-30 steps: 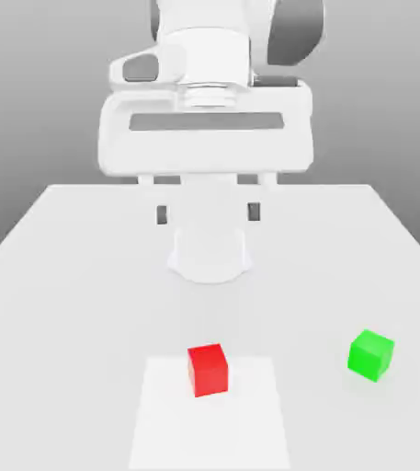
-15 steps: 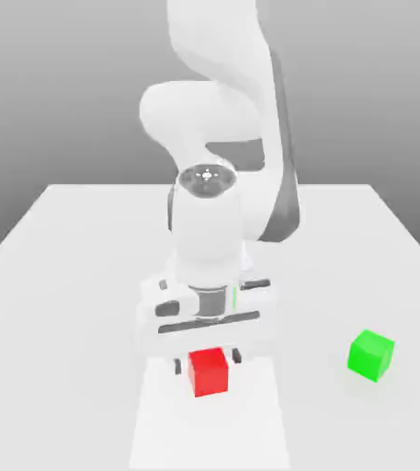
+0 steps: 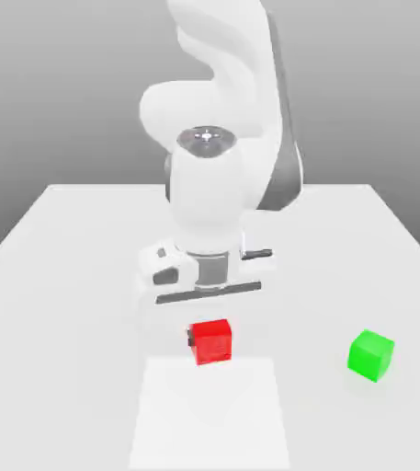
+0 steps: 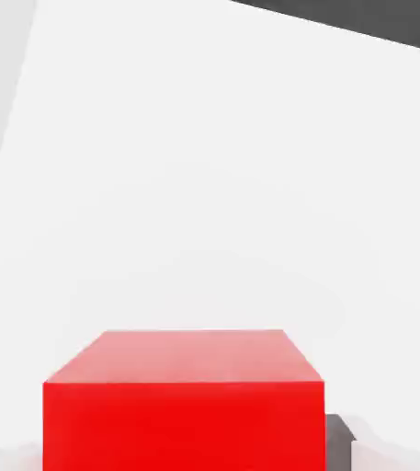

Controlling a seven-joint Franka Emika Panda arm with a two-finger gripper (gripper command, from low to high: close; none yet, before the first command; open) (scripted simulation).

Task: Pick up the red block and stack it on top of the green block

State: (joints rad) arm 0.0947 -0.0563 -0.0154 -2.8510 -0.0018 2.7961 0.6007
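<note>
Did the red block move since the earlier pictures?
Yes. In the exterior view, the red block now shows farther up the picture, above the white patch it overlapped before.

Surfaces on my feed: mostly smooth, mostly matt, one glossy spot.
Red block (image 3: 212, 342): plain matt faces, smooth, no grain, could be plastic or painted; in the hand view one face looks paler, washed with light. Green block (image 3: 370, 355): same flat matt look, smooth. Arm (image 3: 208, 189): smooth white shell, reads as plastic or painted, soft sheen; round cap (image 3: 207, 141) at the wrist is dark, glossy, metal-like, with a bright highlight. Dark trim (image 3: 281, 179) looks matt. Table (image 3: 57, 322): smooth, pale, matt. White patch (image 3: 210, 414): smooth, flat; can't tell paper from paint.
</note>
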